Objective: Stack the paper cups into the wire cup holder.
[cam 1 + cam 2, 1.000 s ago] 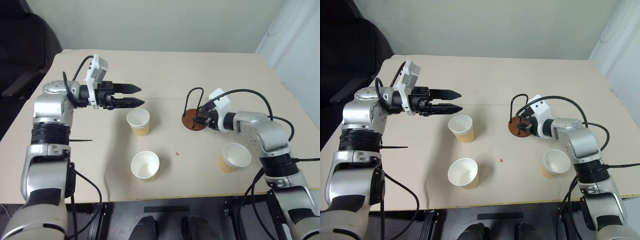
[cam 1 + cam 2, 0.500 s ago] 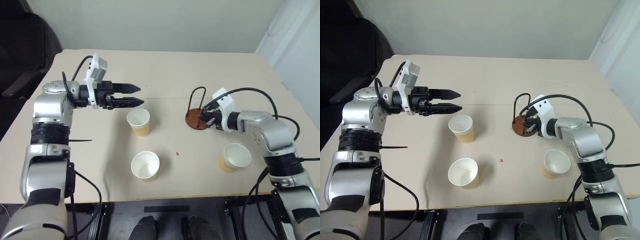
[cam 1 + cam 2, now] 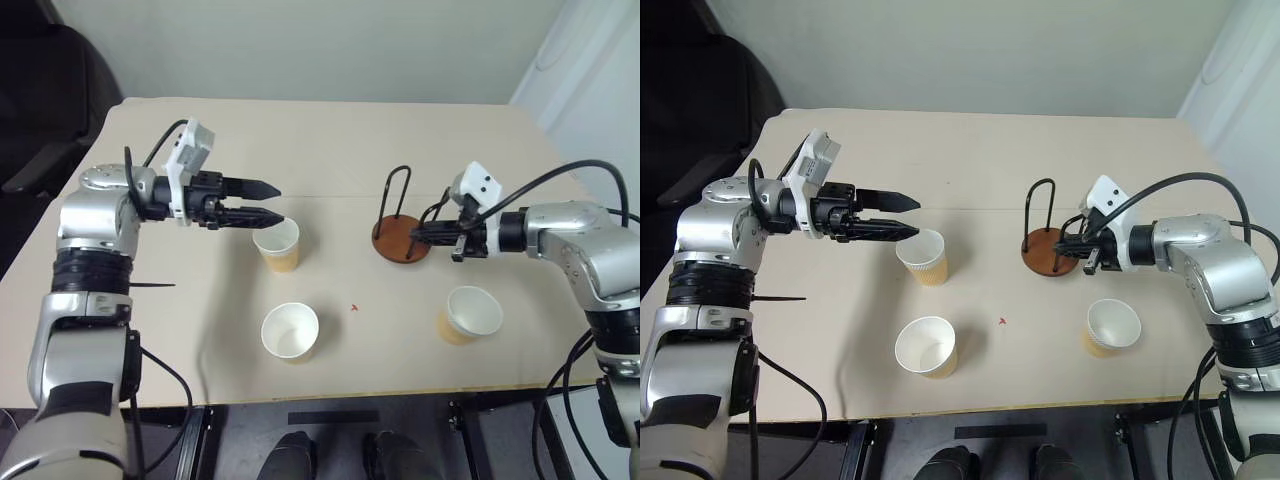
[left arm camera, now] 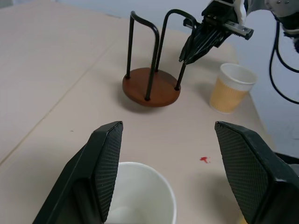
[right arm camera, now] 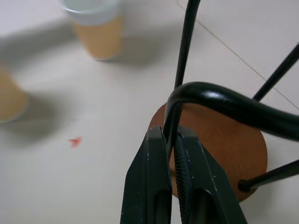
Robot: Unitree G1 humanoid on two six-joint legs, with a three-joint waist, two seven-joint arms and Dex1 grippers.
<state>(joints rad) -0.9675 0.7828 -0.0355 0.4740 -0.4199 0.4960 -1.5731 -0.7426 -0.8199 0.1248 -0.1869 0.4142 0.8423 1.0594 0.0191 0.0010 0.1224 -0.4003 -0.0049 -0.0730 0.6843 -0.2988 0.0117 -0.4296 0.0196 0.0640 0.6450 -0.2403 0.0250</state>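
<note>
The wire cup holder [image 3: 400, 242], a brown disc with black wire loops, is held just above the table's right half. My right gripper [image 3: 420, 236] is shut on one of its wire loops [image 5: 174, 112], pinched between the fingertips. Three paper cups stand upright: one [image 3: 277, 245] mid-left, one [image 3: 290, 331] nearer the front edge, one [image 3: 467, 314] at front right below my right forearm. My left gripper [image 3: 281, 204] is open and points right, its tips just above the far rim of the mid-left cup [image 4: 140, 200]; it holds nothing.
The beige table [image 3: 330, 140] has bare room across its far half and between the cups. A small red mark [image 3: 354, 308] lies near the middle. A dark chair [image 3: 50, 100] stands off the back-left corner. Black cables hang from my right arm [image 3: 570, 175].
My right gripper has shut on a wire loop of the holder and swung out to the right, lifting the holder off the table and slightly right. The left gripper has tipped a little down toward the cup.
</note>
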